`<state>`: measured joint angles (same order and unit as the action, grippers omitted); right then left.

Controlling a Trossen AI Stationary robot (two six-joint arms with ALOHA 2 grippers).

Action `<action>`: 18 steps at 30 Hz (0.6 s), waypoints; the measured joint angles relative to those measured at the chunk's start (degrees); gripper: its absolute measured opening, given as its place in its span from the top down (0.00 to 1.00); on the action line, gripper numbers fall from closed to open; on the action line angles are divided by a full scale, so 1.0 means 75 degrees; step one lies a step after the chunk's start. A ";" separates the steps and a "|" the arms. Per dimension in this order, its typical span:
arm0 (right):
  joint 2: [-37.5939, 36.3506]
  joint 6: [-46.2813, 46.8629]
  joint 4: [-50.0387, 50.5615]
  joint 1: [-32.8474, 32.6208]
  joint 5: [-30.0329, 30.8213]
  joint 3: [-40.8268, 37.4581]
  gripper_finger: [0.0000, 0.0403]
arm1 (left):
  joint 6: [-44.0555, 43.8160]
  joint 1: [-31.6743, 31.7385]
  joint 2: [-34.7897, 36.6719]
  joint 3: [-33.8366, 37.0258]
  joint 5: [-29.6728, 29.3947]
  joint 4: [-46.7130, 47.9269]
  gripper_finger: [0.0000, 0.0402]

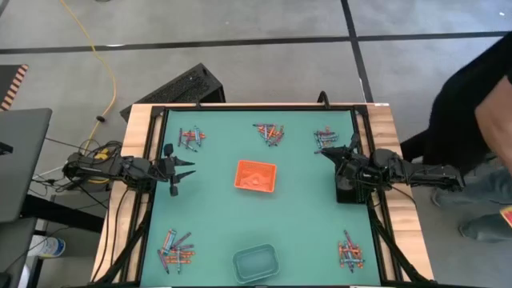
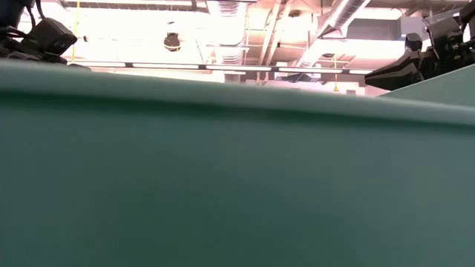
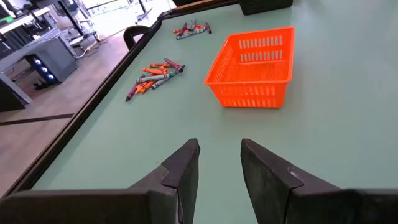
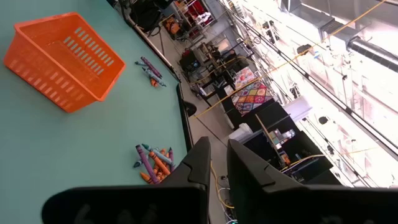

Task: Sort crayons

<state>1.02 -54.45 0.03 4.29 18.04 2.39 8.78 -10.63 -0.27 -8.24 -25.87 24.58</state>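
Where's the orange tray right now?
In the high view the orange tray sits near the table's middle, between the two hands, with the clear tray at the near edge.

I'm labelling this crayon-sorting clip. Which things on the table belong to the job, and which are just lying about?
Belongs to the job:
- piles of thin orange, blue and purple crayons
- orange slotted plastic basket
- clear green-tinted plastic tray

Lying about:
- black box by the right arm
- yellow cable on the floor
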 joint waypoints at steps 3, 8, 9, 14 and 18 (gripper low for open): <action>0.0000 -0.0001 0.0000 -0.0002 -0.0003 0.0000 0.86 | 0.0000 0.0001 0.0000 0.0000 0.0000 0.0000 0.73; 0.0000 -0.0933 -0.0017 0.0021 0.0000 0.0000 0.86 | 0.0000 0.0000 0.0000 0.0001 0.0000 0.0000 0.73; 0.0000 -0.1494 -0.0014 0.0049 -0.0002 0.0000 0.86 | 0.0000 0.0002 0.0000 -0.0001 0.0000 0.0000 0.73; 0.0000 -0.2243 -0.0006 0.0049 -0.0002 0.0000 0.86 | 0.0000 0.0003 0.0000 -0.0002 0.0000 0.0000 0.73; 0.0000 -0.1666 -0.0010 0.0050 -0.0003 0.0000 0.86 | 0.0000 0.0000 0.0000 -0.0002 0.0000 0.0000 0.73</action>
<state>1.02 -66.94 -0.04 4.67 18.02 2.39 8.78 -10.63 -0.27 -8.25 -25.87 24.58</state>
